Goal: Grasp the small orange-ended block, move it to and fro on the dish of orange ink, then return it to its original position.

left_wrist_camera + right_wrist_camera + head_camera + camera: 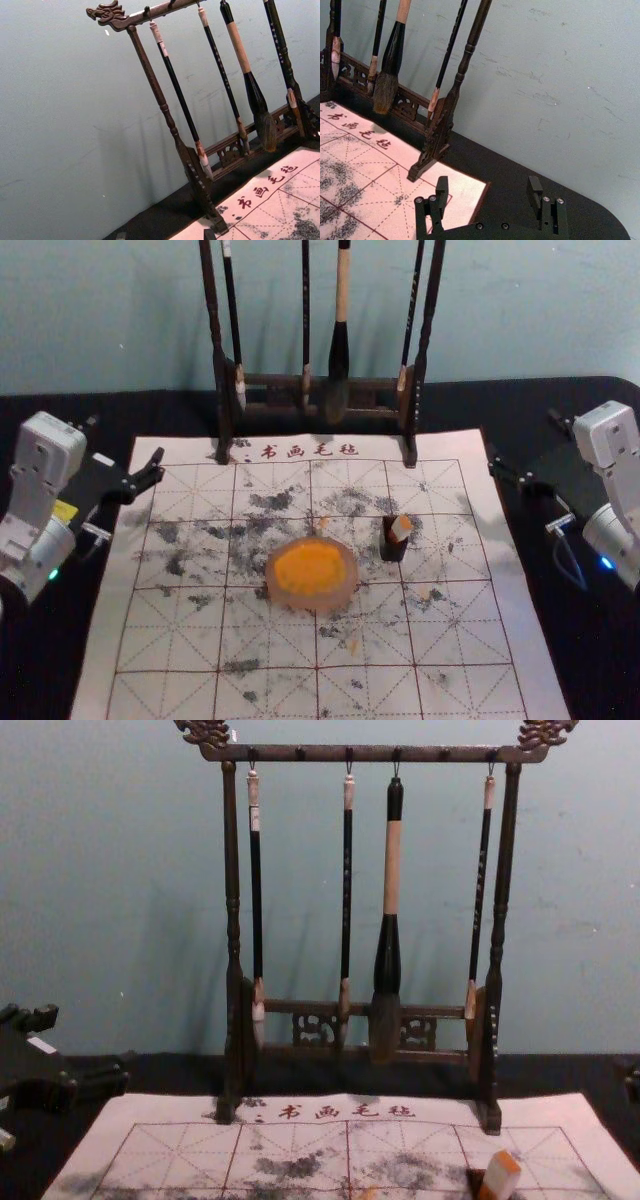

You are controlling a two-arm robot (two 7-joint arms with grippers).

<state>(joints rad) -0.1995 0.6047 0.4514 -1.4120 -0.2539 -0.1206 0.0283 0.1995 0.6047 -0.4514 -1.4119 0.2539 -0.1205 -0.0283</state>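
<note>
The small pale block with an orange end [401, 529] leans, tilted, at a small dark holder [392, 547] right of the dish; the chest view shows the block [500, 1176] near the bottom edge. A round translucent dish [346, 585] holding orange ink [308, 568] lies mid-mat. My left gripper [125, 440] is open beyond the mat's left edge, far from the block; its tips show low in the left wrist view [165, 235]. On the opposite side my right gripper [523, 440] stands open and empty, nearer the block, and appears in the right wrist view [487, 190].
A dark wooden rack [370, 753] with several hanging brushes stands at the back edge of the white gridded mat [170, 695]. Black ink smudges mark the mat, which lies on a black table [530, 530]. A wall rises behind the rack.
</note>
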